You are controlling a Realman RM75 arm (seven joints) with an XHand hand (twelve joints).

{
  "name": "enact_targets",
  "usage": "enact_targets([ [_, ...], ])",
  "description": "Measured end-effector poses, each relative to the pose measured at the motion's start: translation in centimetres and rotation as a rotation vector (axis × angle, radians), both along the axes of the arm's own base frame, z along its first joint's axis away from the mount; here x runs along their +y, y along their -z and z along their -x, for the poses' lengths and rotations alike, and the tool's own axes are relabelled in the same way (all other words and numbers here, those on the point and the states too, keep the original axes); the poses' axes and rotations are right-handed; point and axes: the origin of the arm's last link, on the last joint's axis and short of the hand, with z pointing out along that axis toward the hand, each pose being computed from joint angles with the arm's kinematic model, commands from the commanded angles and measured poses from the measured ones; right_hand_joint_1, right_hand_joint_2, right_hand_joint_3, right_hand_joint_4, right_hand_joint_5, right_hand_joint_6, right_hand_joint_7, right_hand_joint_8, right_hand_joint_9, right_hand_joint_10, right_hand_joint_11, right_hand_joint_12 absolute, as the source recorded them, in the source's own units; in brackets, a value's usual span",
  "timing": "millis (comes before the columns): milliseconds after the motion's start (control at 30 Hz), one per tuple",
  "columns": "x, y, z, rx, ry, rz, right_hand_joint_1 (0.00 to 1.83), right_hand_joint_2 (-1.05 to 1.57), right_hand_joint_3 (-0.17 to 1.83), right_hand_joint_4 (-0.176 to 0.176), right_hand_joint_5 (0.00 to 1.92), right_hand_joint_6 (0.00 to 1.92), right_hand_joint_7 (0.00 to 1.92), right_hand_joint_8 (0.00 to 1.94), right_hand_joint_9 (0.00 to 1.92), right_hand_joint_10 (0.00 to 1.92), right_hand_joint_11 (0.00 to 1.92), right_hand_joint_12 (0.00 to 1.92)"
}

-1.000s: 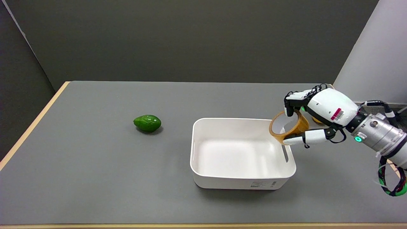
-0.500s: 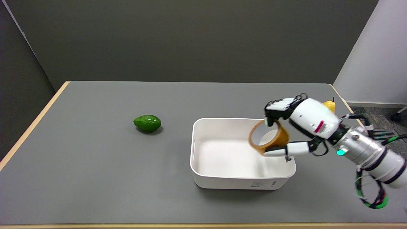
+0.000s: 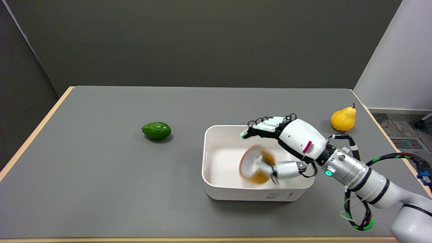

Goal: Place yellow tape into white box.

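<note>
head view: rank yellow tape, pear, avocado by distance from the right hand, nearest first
1. yellow tape: just under the right hand, over the inside of the white box; blurred, so contact with the thumb is unclear.
2. pear: on the table toward the far right edge.
3. avocado: on the table, well left of the box.

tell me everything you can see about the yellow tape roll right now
The yellow tape is a ring of amber-yellow tape with a pale inner core, blurred by motion. It stands on edge, its opening facing left, within the white box. The right hand is spread above it, thumb beside it; contact cannot be told.
</note>
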Motion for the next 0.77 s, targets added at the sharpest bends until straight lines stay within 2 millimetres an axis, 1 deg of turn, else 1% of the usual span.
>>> enact_targets([
  [33, -0.2, 0.2, 0.0, -0.010, 0.002, 0.001, 0.28, 0.52, 0.90, 0.110, 0.07, 0.28, 0.08, 0.15, 0.09, 0.65, 0.13, 1.35],
  [100, -0.4, 0.5, 0.1, -0.027, 0.005, 0.002, 0.26, 0.49, 0.85, 0.109, 0.00, 0.20, 0.00, 0.02, 0.02, 0.60, 0.10, 1.34],
  [167, -0.7, 0.6, 0.0, -0.044, 0.004, 0.005, 0.26, 0.50, 0.84, 0.107, 0.00, 0.21, 0.00, 0.00, 0.00, 0.57, 0.07, 1.31],
  [233, -1.0, 0.7, -0.2, -0.065, -0.001, 0.010, 0.23, 0.48, 0.86, 0.124, 0.03, 0.25, 0.00, 0.00, 0.00, 0.51, 0.00, 1.16],
  [300, -1.3, 0.7, -0.3, -0.086, -0.005, 0.019, 0.24, 0.48, 0.87, 0.127, 0.05, 0.28, 0.00, 0.00, 0.00, 0.48, 0.00, 1.13],
  [367, -1.6, 0.5, -0.5, -0.116, -0.018, 0.029, 0.25, 0.51, 0.92, 0.125, 0.05, 0.33, 0.00, 0.07, 0.00, 0.45, 0.00, 1.02],
  [400, -1.8, 0.4, -0.6, -0.134, -0.026, 0.035, 0.24, 0.52, 0.94, 0.124, 0.06, 0.34, 0.00, 0.09, 0.00, 0.45, 0.00, 1.00],
  [433, -1.9, 0.3, -0.8, -0.153, -0.036, 0.042, 0.24, 0.52, 0.94, 0.124, 0.06, 0.34, 0.00, 0.09, 0.00, 0.45, 0.00, 1.01],
  [533, -2.3, -0.3, -1.3, -0.222, -0.071, 0.068, 0.24, 0.49, 0.92, 0.119, 0.07, 0.35, 0.07, 0.12, 0.02, 0.54, 0.00, 1.05],
  [600, -2.6, -0.9, -1.7, -0.270, -0.095, 0.090, 0.23, 0.52, 0.94, 0.112, 0.08, 0.37, 0.09, 0.20, 0.03, 0.61, 0.00, 1.06],
  [767, -3.4, -3.1, -3.0, -0.384, -0.170, 0.165, 0.22, 0.54, 0.94, 0.112, 0.09, 0.40, 0.11, 0.27, 0.08, 0.63, 0.00, 1.11],
])
